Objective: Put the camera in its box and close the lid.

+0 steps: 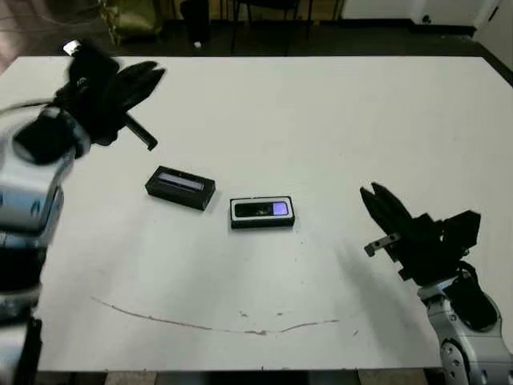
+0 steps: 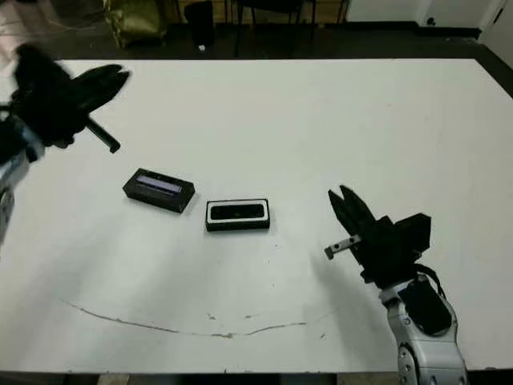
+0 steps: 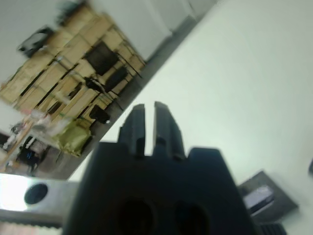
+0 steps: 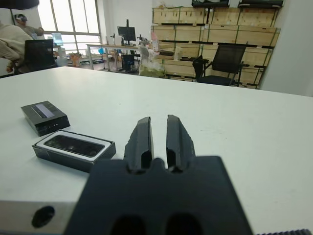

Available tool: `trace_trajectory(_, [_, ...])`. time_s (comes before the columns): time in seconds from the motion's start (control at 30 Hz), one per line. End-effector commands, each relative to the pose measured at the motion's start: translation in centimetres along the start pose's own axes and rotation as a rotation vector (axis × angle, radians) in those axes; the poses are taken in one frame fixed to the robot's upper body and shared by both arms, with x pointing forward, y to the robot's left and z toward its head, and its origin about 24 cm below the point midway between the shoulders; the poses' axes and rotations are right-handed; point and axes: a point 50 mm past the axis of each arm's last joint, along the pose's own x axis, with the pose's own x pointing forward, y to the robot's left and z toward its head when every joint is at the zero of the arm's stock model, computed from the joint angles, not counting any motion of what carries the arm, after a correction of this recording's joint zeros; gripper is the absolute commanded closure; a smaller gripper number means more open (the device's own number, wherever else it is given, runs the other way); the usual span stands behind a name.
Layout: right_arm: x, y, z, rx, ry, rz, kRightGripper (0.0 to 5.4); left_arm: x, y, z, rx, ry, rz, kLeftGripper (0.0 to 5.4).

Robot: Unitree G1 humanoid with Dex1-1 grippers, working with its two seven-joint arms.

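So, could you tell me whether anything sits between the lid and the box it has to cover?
Nothing visible does. The lid lies flat on the white table just beside the box, with only a bare strip of tabletop between them. The camera is already lying in the box, and both grippers are well clear.

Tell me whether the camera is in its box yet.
In. The camera lies inside the box's white lining, its front dark; the lid sits apart beside it, so the box is uncovered.

No legible text, label, brand, number or sign is shown. The camera's dark front reflects bluish-purple light without readable characters; the lid [image 1: 180, 186] strip is blank.
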Motion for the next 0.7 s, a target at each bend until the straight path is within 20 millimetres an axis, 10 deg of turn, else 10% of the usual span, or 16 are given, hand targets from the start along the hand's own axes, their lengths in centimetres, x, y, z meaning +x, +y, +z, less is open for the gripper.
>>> trace_trajectory(0.03, [-0.3,-0.1,-0.2,-0.011,0.021,-0.01,5.38,2.0,-0.1,-0.3,0.123,0.143,-0.191,5.4])
trace_trajectory(0.7, [-0.7,0.2,-0.9,0.06,0.01,-0.008,5.38,7.8,-5.9,-4.0,0.255,0.446,-0.546,5.4])
